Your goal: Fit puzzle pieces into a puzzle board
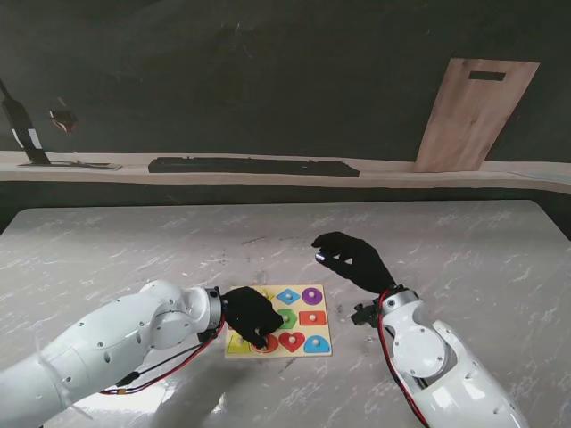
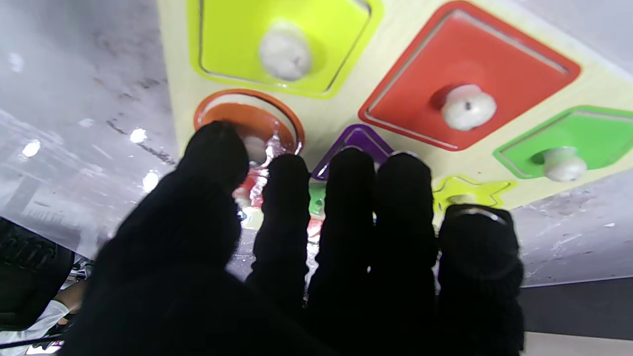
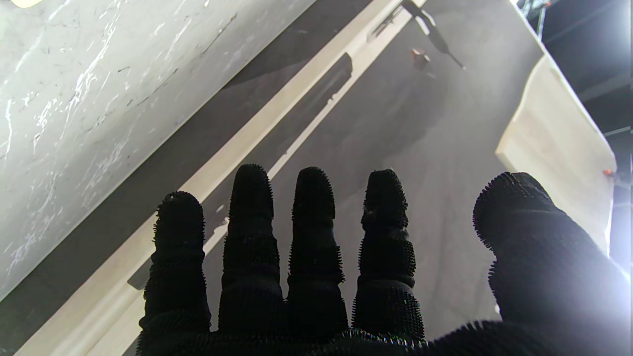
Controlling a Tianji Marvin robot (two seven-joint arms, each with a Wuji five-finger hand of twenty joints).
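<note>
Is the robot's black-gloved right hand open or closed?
Open: the right hand hovers over the marble table, its fingers spread, holding nothing.

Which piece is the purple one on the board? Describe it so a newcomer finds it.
On the marble table, find the pale wooden puzzle board between the two arms. The purple piece sits in the board's far right corner, just right of the blue diamond. It is the only purple, rounded piece there.

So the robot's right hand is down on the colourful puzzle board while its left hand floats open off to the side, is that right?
Not quite: the hands are swapped. In the stand view the left hand is down on the puzzle board, its fingers over the pieces on the board's left side, while the right hand floats open off to the side. The right wrist view shows its fingers spread and holding nothing.
</note>
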